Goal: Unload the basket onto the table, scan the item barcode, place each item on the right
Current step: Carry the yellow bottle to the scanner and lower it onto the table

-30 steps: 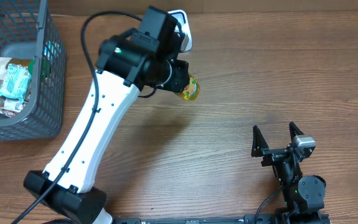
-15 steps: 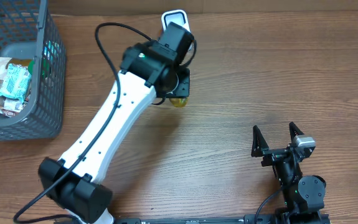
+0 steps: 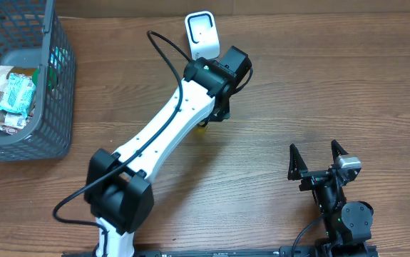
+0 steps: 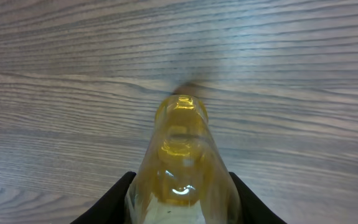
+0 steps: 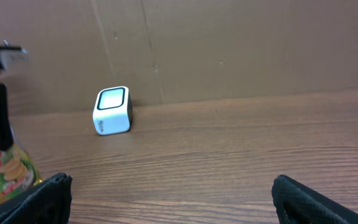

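1. Left gripper (image 4: 180, 186) grips yellow bottle (image 4: 180, 137) just in front of scanner (image 3: 200, 33).
2. Right gripper (image 3: 314, 148) fingers spread wide, empty, well apart from bottle.
3. Best: rotate bottle until barcode faces scanner window, then hold steady; barcode not visible now.

Left hand (image 4: 182, 208) gripping, right hand (image 3: 313, 151) spread wide

Open tabletop (image 3: 297, 93) right of scanner (image 3: 200, 33)
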Tool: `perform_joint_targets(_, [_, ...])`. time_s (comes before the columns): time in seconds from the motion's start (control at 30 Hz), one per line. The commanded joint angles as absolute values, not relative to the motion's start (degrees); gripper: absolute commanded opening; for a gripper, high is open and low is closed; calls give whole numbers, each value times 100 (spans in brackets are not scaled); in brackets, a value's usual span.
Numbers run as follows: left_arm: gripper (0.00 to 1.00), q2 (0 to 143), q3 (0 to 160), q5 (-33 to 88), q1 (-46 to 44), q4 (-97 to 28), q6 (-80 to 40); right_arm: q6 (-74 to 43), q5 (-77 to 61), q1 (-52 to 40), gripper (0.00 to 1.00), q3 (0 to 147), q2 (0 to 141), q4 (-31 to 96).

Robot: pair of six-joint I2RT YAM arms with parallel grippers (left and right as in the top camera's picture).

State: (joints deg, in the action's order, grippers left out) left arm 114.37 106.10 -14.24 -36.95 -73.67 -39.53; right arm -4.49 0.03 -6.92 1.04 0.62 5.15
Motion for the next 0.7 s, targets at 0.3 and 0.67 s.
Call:
perform_joint_targets(0.3, [8, 11959, 10617, -1868, -3715, -7273, -4204, -423, 30, -729, 100, 45, 16, 482])
perform_joint_targets(0.67, [10, 11972, 10617, -2143, -3715, -7107, -4399, -423, 30, -729, 100, 45, 16, 482])
